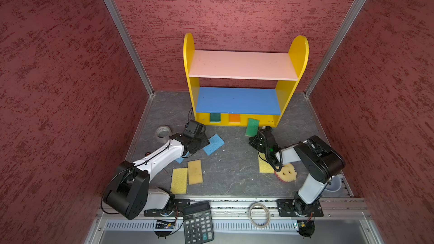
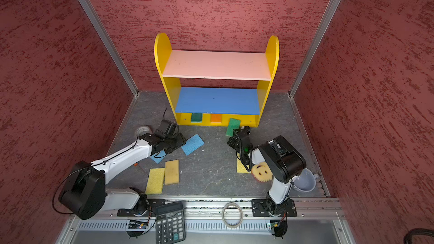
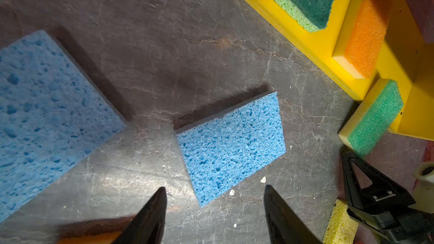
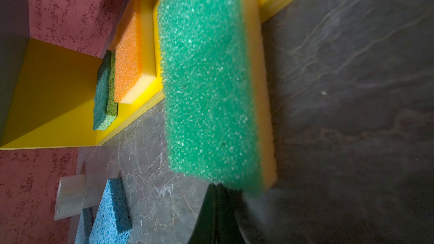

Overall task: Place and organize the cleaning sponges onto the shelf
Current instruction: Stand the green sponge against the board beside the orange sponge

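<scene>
Right wrist view: green-topped yellow foam sponge [image 4: 211, 85] leans just beyond the right gripper [image 4: 225, 195], jaws shut and empty at its near end. Both top views put this sponge tilted at the front lip of the small three-tier wooden shelf [image 1: 298, 55], far end over the yellow bottom board, just right of the orange-topped sponge [image 1: 234, 118]; touching the board or not, cannot tell. Dark-green-topped sponge [image 1: 215, 117] lies left of the orange one, both flat on the bottom board with a gap between. Bare yellow board runs from the tilted sponge to the right side panel; the blue middle board overhangs that slot, low headroom. Pink top board and blue board are bare. Left gripper [image 3: 214, 187] has jaws well apart, holding nothing, tips near the corner of a blue porous sponge [image 3: 231, 146] flat on the grey slate-look floor [image 1: 234, 174]; second blue sponge [image 3: 47, 118] near it, partly under the left arm in both top views. Pale yellow sponge [image 1: 179, 180] and tan sponge [image 1: 195, 172] lie side by side, touching, at the front left of the floor. Third yellow sponge [image 1: 265, 166] sits partly under the right arm, beside the round yellow smiley sponge [image 1: 287, 172]. Clear tape roll [image 1: 163, 133] sits by the left wall near the left gripper. Black calculator [image 1: 198, 222] and thin ring [image 1: 259, 214] sit on the front rail, white cup [image 2: 304, 181] beside the right arm
</scene>
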`<state>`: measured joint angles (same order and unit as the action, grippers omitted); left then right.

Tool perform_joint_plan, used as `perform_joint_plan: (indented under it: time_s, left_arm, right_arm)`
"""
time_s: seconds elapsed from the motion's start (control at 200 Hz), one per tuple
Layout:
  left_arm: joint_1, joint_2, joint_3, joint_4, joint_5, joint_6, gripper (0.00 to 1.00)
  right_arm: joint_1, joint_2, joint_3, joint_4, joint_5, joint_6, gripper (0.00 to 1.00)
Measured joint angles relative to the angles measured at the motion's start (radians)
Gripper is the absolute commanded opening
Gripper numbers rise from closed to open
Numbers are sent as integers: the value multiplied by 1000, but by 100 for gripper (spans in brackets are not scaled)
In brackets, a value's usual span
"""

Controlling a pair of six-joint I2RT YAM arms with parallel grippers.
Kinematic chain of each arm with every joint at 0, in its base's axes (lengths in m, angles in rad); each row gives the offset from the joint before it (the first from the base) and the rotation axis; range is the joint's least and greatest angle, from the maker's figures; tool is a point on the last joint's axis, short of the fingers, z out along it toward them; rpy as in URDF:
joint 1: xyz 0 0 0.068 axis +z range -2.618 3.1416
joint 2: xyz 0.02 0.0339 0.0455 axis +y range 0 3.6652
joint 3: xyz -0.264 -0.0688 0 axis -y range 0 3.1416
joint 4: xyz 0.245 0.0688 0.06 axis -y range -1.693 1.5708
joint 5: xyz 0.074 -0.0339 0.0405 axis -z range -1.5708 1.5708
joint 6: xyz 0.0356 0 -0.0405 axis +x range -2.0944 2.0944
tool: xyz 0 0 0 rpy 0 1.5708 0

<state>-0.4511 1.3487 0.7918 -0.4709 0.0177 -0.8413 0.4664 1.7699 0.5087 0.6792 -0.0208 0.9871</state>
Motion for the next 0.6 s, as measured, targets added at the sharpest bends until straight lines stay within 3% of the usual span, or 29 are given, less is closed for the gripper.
perform_joint_plan:
  time_s: [0.24, 0.596]
  left_arm:
    - [-8, 0, 3, -4, -5, 0, 66]
    - [-13, 0, 35, -16, -24, 1, 66]
  right_arm:
    - [-81, 43, 2, 101, -47, 50, 6]
    - [-171, 56, 85, 95, -89, 43, 9]
